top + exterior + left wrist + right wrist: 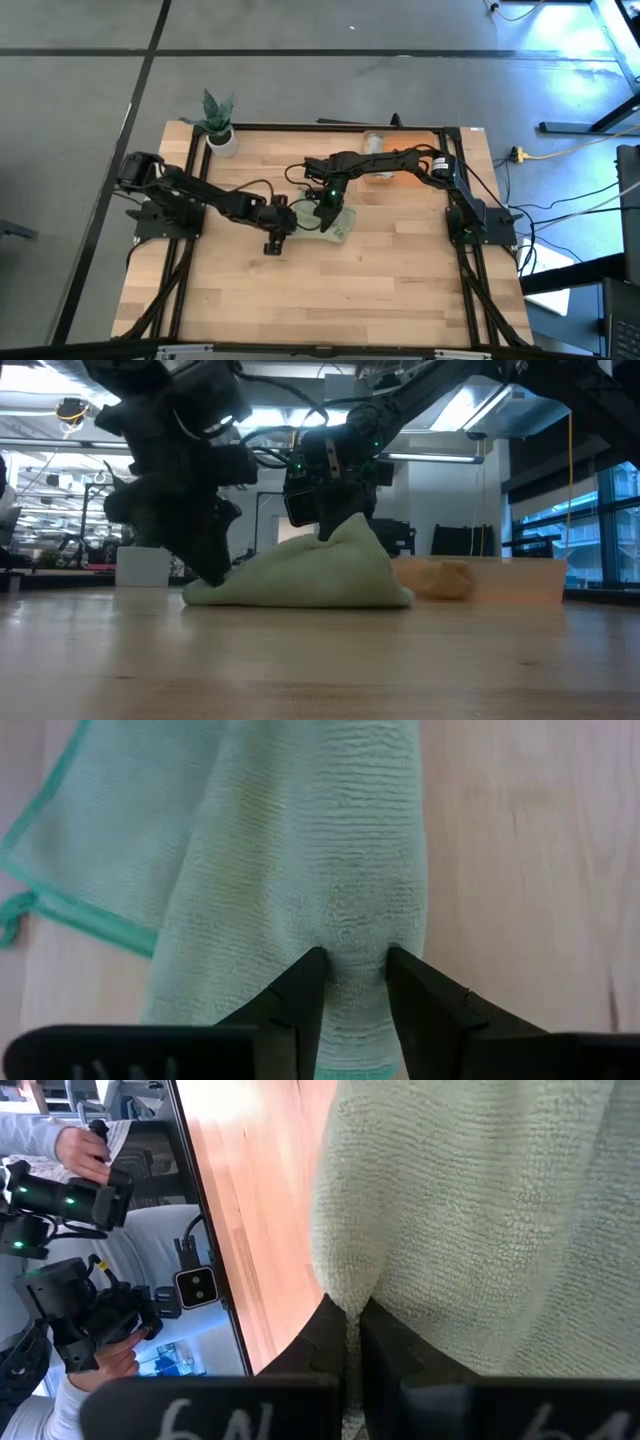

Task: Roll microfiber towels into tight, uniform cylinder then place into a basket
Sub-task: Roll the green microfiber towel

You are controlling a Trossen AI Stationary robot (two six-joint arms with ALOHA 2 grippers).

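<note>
Right gripper [352, 1342] pinches a fold of the light green towel [337, 222] between fingers pressed almost together, lifting that part into a peak near the middle of the tabletop [400, 290]. Left gripper [355, 985] is at the towel's other end, its fingers spread just wide enough to straddle a ridge of cloth (the pads touch the fabric on both sides, though I judge this a loose contact, not a firm hold). The towel lies partly folded and bunched, one bordered corner flat on the wood; it is no tight cylinder yet. The orange basket [520, 580] sits farther back toward the right arm's side, with something pale in or beside it that I cannot identify. Rolling looks barely begun: the green towel has yet to be rolled and placed, and no grey towel is clearly visible.
</note>
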